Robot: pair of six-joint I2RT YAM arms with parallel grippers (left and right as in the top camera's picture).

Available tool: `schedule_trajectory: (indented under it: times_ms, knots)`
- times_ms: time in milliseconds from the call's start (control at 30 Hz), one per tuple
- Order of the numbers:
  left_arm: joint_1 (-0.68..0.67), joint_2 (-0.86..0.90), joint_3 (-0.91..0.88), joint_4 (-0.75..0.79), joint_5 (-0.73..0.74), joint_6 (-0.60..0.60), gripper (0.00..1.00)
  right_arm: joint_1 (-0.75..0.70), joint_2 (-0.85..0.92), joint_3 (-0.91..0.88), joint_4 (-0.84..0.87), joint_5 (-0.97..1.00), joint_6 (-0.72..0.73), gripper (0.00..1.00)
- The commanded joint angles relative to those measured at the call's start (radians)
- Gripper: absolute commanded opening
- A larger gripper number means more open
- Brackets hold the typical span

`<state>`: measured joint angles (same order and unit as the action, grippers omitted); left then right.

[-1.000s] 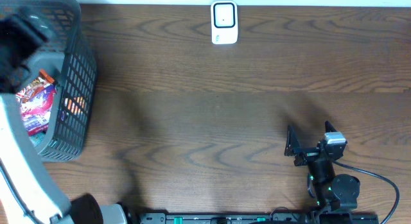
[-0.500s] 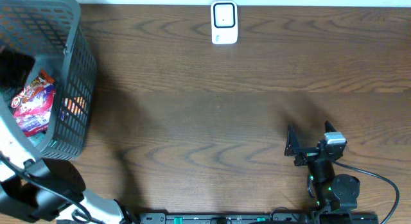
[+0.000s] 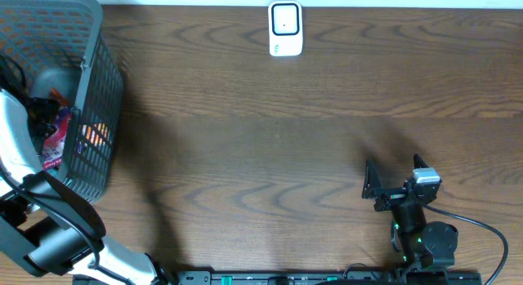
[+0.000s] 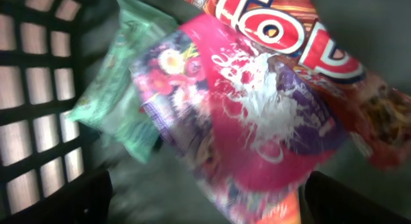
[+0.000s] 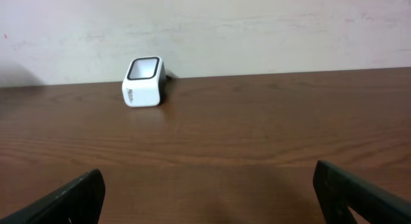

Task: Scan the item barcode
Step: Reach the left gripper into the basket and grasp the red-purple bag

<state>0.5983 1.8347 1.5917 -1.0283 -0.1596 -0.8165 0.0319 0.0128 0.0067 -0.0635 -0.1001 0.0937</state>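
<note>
Basket (image 3: 94, 97) holds my left claw (image 4: 212, 208), spread wide over a pink snack packet (image 4: 257, 128); my right claw (image 3: 394, 177) sits spread, empty, above the table (image 3: 270, 154).

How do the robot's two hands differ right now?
The left hand is down inside the basket, just over a pink snack packet; the right hand sits above bare table. The left hand is close to that packet; the right hand faces the white scanner from well across the table. Both hands are open and hold nothing.
</note>
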Motion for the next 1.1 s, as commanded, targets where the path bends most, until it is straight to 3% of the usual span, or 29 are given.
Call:
schedule_trajectory:
  times_ms: [0,233,333,467,500,533,767,1067]
  knots:
    - [0.0,0.007,-0.068,0.072,0.011,-0.02,0.96,0.0,-0.002,-0.001,-0.004,0.001,-0.013,0.99]
    - [0.001,0.039,-0.174,0.169,0.013,-0.02,0.93,0.0,-0.002,-0.001,-0.004,0.001,-0.013,0.99]
    - [0.001,0.058,-0.197,0.193,0.013,-0.02,0.71,0.0,-0.002,-0.001,-0.005,0.001,-0.013,0.99]
    - [0.001,0.065,-0.196,0.193,0.014,-0.02,0.23,0.0,-0.002,-0.001,-0.004,0.001,-0.013,0.99]
    - [0.001,0.062,-0.195,0.193,0.014,-0.02,0.19,0.0,-0.002,-0.001,-0.004,0.001,-0.013,0.99]
    - [0.001,0.058,-0.194,0.192,0.014,-0.019,0.08,0.0,-0.002,-0.001,-0.004,0.001,-0.013,0.99]
    - [0.001,-0.068,-0.167,0.167,0.099,-0.002,0.07,0.0,-0.002,-0.001,-0.004,0.001,-0.013,0.99]
    - [0.001,-0.496,-0.158,0.181,0.122,0.022,0.07,0.0,-0.002,-0.001,-0.005,0.001,-0.013,0.99]
